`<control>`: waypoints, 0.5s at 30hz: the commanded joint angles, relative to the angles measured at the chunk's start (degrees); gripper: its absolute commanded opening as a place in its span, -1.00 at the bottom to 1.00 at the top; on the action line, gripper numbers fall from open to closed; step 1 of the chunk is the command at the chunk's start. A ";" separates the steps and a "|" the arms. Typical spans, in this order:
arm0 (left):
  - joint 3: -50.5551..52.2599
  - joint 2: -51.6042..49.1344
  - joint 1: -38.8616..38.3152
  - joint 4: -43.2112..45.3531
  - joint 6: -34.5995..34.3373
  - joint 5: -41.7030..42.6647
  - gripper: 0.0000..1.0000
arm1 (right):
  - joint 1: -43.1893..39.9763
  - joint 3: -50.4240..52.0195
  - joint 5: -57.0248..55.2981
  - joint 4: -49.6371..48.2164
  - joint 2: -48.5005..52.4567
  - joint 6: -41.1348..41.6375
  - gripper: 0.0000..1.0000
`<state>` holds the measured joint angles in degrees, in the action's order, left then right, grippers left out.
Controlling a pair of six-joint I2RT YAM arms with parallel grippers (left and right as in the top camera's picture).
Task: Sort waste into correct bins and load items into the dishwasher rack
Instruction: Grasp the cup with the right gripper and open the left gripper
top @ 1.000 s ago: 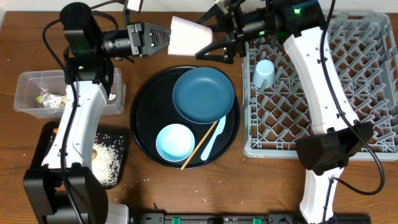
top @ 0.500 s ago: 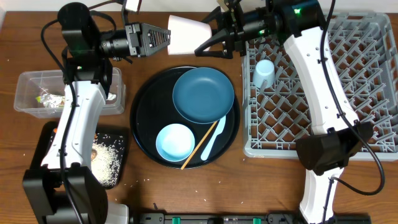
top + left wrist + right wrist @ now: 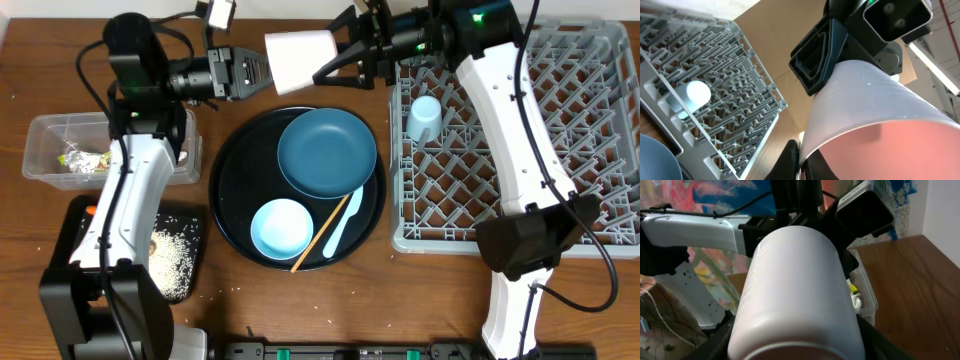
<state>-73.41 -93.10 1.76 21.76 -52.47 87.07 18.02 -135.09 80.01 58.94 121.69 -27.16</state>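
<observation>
The pink cup (image 3: 300, 56) hangs on its side above the table's far edge, pale outside and pink inside (image 3: 890, 150). My left gripper (image 3: 268, 68) is shut on its rim, one finger inside and one outside (image 3: 801, 161). From the other side my right gripper (image 3: 326, 66) is closed on the cup's body (image 3: 795, 290), with a dark finger against each flank. A light blue cup (image 3: 424, 118) stands upside down in the grey dishwasher rack (image 3: 590, 120). The dark blue plate (image 3: 327, 150), light blue bowl (image 3: 280, 228), spoon (image 3: 343, 222) and chopstick (image 3: 318, 236) lie on the round black tray (image 3: 232, 190).
At the left is the clear box (image 3: 45, 150) with a yellow-green wrapper (image 3: 82, 158) in it. Below it the shallow black tray (image 3: 190, 225) holds rice grains (image 3: 170, 258). Loose grains dot the wood near the front edge.
The right gripper's fingers have closed in on the cup's body. The left arm and the cup have shifted slightly, the cup now a little nearer the front edge.
</observation>
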 commanded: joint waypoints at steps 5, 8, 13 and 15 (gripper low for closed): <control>1.57 0.26 2.34 2.16 0.92 0.31 -0.88 | -2.21 -0.46 0.61 -4.83 -0.70 9.75 -0.31; 1.57 0.26 5.03 2.12 0.94 -0.79 -0.87 | -3.63 -0.46 -3.87 -4.90 -1.90 13.42 -0.31; 1.57 0.24 8.55 1.18 0.96 -0.76 -0.88 | -6.58 -0.46 -15.85 -2.08 -5.07 19.56 -0.30; 1.62 0.24 9.25 1.09 1.20 -0.79 -0.88 | -7.82 -0.46 -20.83 0.31 -6.54 20.81 -0.30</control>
<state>-72.07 -93.12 10.46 22.76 -52.47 85.73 11.97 -134.93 67.75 57.98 119.79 -11.25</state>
